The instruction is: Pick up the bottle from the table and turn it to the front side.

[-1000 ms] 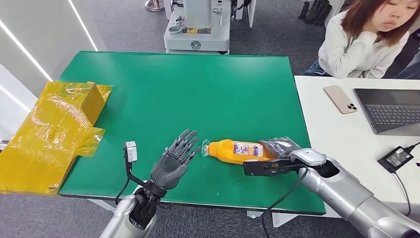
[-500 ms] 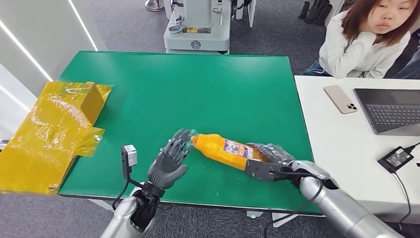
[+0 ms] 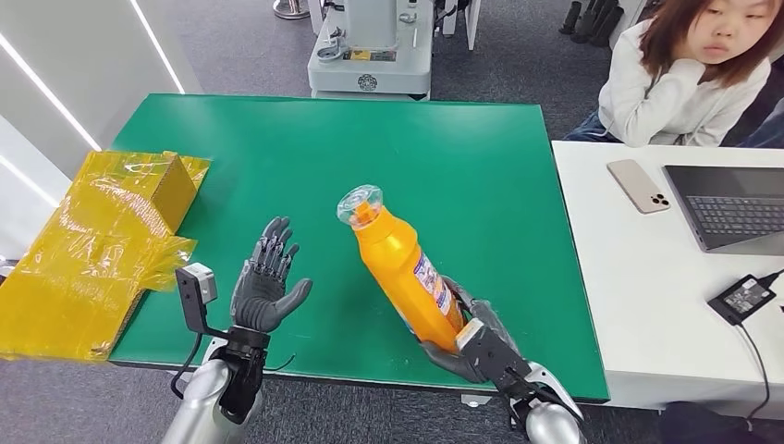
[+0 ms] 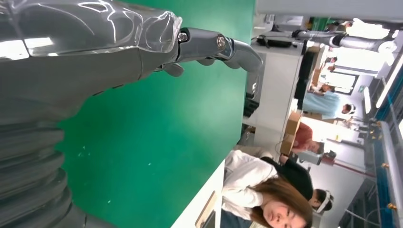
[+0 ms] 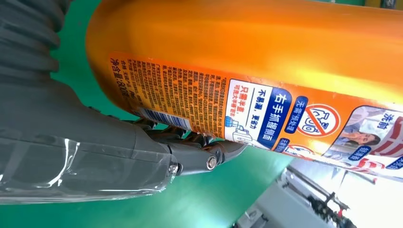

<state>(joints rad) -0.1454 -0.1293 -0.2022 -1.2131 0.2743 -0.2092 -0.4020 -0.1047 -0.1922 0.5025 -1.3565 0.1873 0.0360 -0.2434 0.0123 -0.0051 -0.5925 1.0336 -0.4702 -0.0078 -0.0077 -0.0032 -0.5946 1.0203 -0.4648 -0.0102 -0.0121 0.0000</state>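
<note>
— Right hand (image 3: 471,338)?
— Wrapped around the base of the orange bottle (image 3: 399,264), holding it above the green table (image 3: 462,166) near the front edge, tilted, its clear cap (image 3: 360,203) up and leaning away; the printed label (image 5: 266,109) faces the wrist camera
— Left hand (image 3: 266,289)?
— Holding nothing, fingers spread and raised, well apart from the bottle, beside yellow wrapping (image 3: 102,240)

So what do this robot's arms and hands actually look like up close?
Both arms are shiny silver metal. The left hand is dark grey, with jointed fingers much like a person's, a small grey box on a bracket beside its wrist and a black cable below. The right hand is grey too. Up close, a ribbed grey cover and clear plastic film wrap the wrists.
</note>
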